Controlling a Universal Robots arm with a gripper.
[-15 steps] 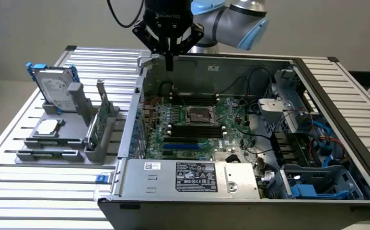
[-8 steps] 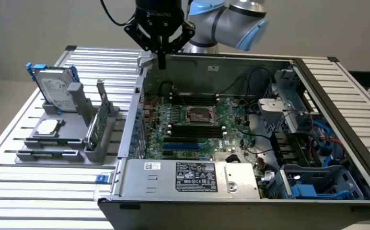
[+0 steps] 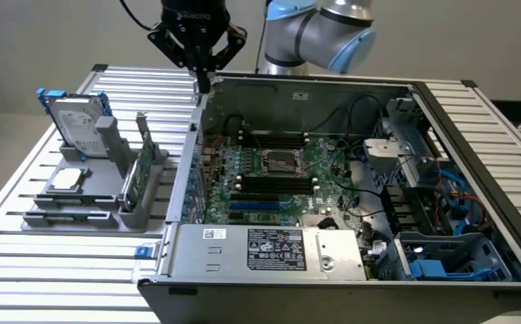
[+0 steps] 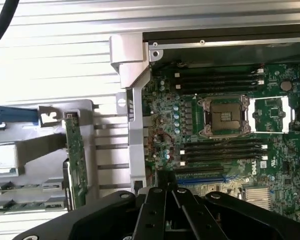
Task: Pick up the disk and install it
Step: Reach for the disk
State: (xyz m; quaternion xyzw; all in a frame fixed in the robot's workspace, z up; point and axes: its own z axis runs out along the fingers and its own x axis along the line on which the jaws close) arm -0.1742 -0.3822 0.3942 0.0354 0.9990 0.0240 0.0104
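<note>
The disk (image 3: 73, 125), a silver-grey drive with a white label in a blue carrier, stands upright in the grey holder (image 3: 90, 196) at the exterior view's left. In the wrist view its blue edge (image 4: 12, 116) shows. My black gripper (image 3: 204, 86) hangs above the back left corner of the open computer case (image 3: 198, 135), to the right of the disk and apart from it. Its fingers (image 4: 166, 200) are shut with nothing between them. The wrist view looks down on the motherboard (image 4: 220, 145) and the case wall (image 4: 137, 130).
The holder also carries a small square silver chip (image 3: 67, 179) and an upright green circuit card (image 3: 134, 177), seen in the wrist view as card (image 4: 75, 160). Blue drive bays (image 3: 441, 260) sit at the case's front right. The slatted metal table (image 3: 53, 270) surrounds everything.
</note>
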